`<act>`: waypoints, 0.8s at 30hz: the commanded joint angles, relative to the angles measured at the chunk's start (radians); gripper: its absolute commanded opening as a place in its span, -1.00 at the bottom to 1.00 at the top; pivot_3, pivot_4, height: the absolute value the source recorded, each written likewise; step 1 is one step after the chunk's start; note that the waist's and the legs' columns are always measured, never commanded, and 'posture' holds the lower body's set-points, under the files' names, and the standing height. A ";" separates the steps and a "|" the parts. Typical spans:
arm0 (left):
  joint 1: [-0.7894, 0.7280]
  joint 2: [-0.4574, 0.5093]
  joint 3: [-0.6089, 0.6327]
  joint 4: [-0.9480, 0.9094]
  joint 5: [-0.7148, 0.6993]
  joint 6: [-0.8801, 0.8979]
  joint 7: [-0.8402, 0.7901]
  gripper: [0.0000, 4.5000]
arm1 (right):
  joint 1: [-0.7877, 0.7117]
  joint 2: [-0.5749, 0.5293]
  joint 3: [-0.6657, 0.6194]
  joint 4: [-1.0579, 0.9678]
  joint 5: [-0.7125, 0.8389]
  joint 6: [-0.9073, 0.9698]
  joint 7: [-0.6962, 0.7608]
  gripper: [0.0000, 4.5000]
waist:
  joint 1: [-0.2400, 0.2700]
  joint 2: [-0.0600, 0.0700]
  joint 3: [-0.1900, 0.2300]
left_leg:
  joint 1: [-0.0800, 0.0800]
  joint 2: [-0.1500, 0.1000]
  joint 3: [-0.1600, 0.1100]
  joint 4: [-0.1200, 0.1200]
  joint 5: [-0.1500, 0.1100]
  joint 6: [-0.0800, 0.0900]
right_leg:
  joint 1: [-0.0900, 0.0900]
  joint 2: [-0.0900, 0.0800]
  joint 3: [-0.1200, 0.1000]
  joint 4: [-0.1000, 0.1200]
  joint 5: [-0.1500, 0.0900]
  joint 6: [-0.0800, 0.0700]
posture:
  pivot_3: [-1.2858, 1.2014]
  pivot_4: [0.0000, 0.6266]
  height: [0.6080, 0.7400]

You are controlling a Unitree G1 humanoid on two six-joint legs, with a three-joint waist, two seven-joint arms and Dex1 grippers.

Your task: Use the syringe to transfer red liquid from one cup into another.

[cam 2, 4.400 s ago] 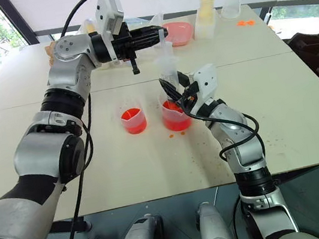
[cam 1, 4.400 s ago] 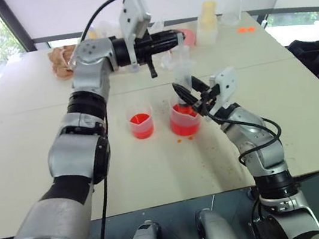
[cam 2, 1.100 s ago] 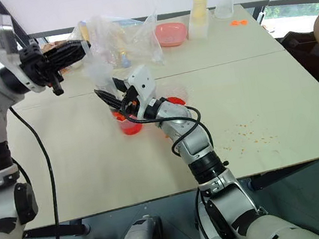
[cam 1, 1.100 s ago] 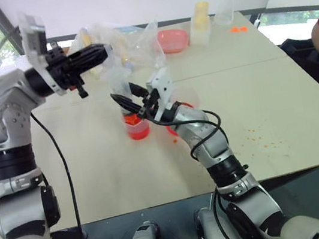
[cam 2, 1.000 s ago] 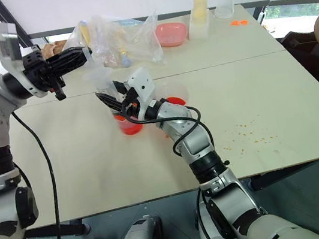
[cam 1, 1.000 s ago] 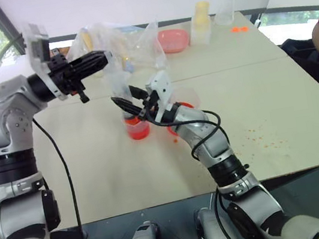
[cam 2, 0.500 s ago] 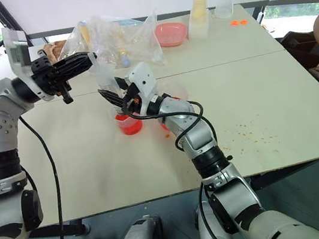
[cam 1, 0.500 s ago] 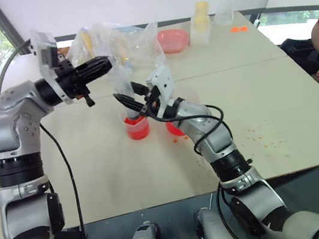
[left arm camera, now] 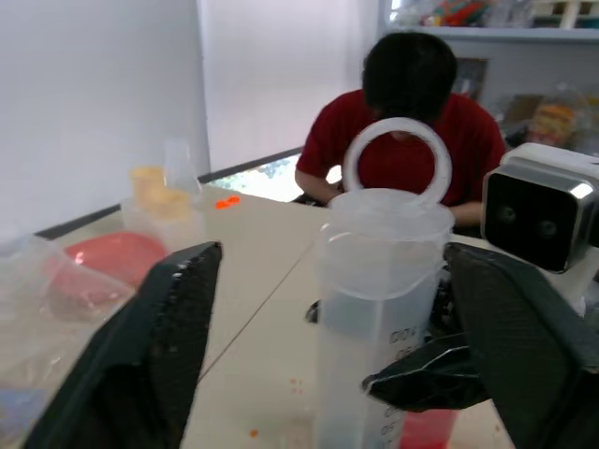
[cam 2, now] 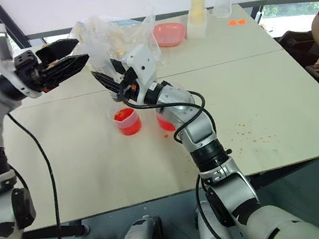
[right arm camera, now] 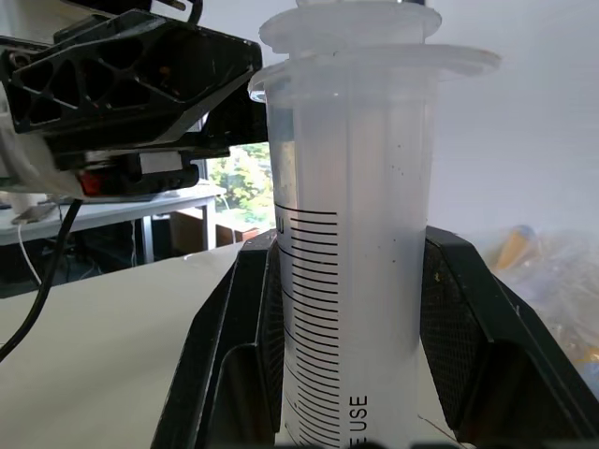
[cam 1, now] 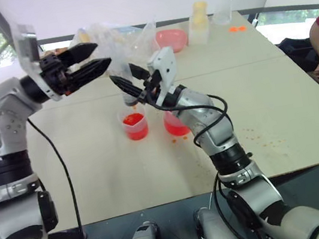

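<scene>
Left pincer (cam 1: 93, 56): your fingers are spread, released, beside the syringe top.
Syringe (right arm camera: 351, 234): upright above the smaller beaker (cam 1: 135, 123).
Right pincer (cam 1: 131, 82): you are clamping the syringe barrel.
Larger beaker (cam 1: 175, 124): stands on the tabletop (cam 1: 277, 95), holding red liquid (cam 1: 177, 130).

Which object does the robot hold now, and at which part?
The right gripper is shut on the syringe, gripping its graduated barrel. The left gripper is open and holds nothing.
</scene>
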 commanded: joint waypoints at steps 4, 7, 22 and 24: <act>0.103 0.047 0.059 -0.138 -0.090 0.105 0.029 0.80 | -0.089 0.027 -0.141 -0.103 0.178 0.132 -0.079 -0.37 | 0.002 0.000 0.000 | 0.000 0.001 0.000 0.000 0.000 0.000 | 0.000 0.000 0.000 0.000 0.000 0.000 | 0.03 -0.52 1.00; 0.181 0.070 0.033 -0.251 -0.126 0.148 -0.005 0.80 | -0.165 -0.077 -0.319 -0.132 0.355 0.354 -0.178 -0.37 | 0.012 0.000 0.000 | -0.001 0.002 -0.001 0.000 0.000 0.000 | 0.001 -0.002 0.000 0.000 0.000 0.000 | 0.03 -0.52 1.00; 0.422 -0.029 -0.234 -0.626 -0.068 0.087 0.091 0.80 | -0.217 -0.718 -0.716 0.079 0.679 1.390 -0.576 -0.37 | 0.025 0.000 0.000 | -0.001 0.001 0.011 -0.001 -0.001 0.003 | 0.002 -0.004 0.002 -0.007 -0.002 -0.004 | 0.03 -0.52 1.00; 0.442 -0.015 -0.262 -0.623 -0.040 0.055 0.065 0.80 | -0.156 -0.747 -0.672 0.091 0.694 1.422 -0.557 -0.37 | 0.026 0.000 0.000 | -0.001 0.001 0.011 0.000 -0.002 0.004 | 0.003 -0.003 0.003 -0.007 -0.002 -0.004 | 0.03 -0.52 1.00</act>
